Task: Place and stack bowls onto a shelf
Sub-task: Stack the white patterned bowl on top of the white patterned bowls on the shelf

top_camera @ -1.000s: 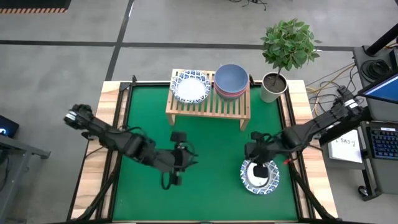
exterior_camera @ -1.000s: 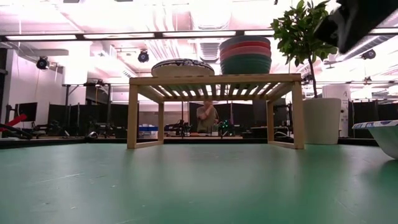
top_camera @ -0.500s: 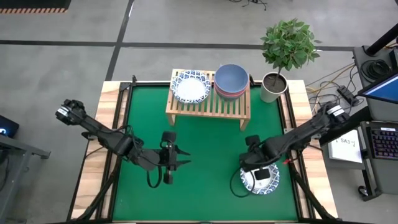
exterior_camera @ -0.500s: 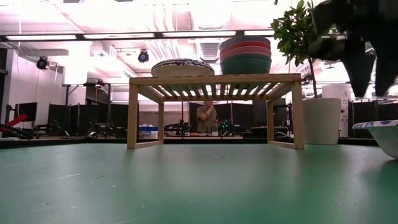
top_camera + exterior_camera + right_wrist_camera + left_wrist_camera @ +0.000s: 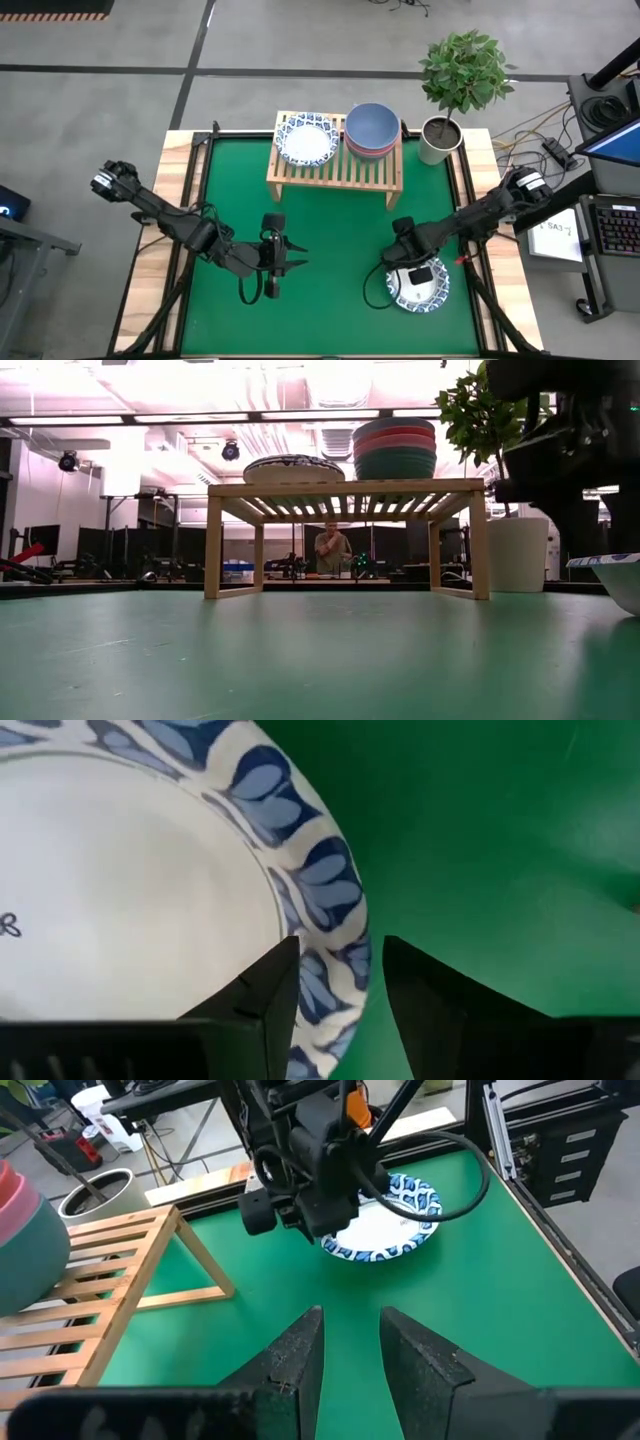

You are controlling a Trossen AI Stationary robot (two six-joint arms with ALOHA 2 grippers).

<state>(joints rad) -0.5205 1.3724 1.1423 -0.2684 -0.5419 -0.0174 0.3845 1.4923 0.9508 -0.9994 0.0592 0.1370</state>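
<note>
On the light-wood shelf [image 5: 335,165] at the table's far side rest a shallow white bowl with a blue patterned rim [image 5: 307,140] and a stack of deeper bowls [image 5: 372,128], blue-grey on top. Another patterned white bowl [image 5: 420,287] sits on the green mat near the right front. My right gripper [image 5: 407,272] points down at this bowl's left rim. It is open, with one finger over the bowl's inside and one outside it [image 5: 340,982]. My left gripper [image 5: 277,262] hovers open over the mat left of centre, holding nothing [image 5: 350,1350]. My right gripper stands astride the table bowl's blue patterned rim [image 5: 335,935], coming from above, one finger [image 5: 255,1005] on the inner side and one [image 5: 440,1010] on the outer. Whether either finger touches the rim, I cannot tell. The bowl sits flat on the mat.
A potted plant in a grey pot [image 5: 440,140] stands at the shelf's right end, on the table's far right corner. Bare green mat [image 5: 335,240] lies between the shelf and both grippers. A person [image 5: 332,550] shows far behind the shelf.
My right gripper has come down and a little toward the table's right, to the table bowl's rim. My left gripper has barely moved. No bowl has moved.
</note>
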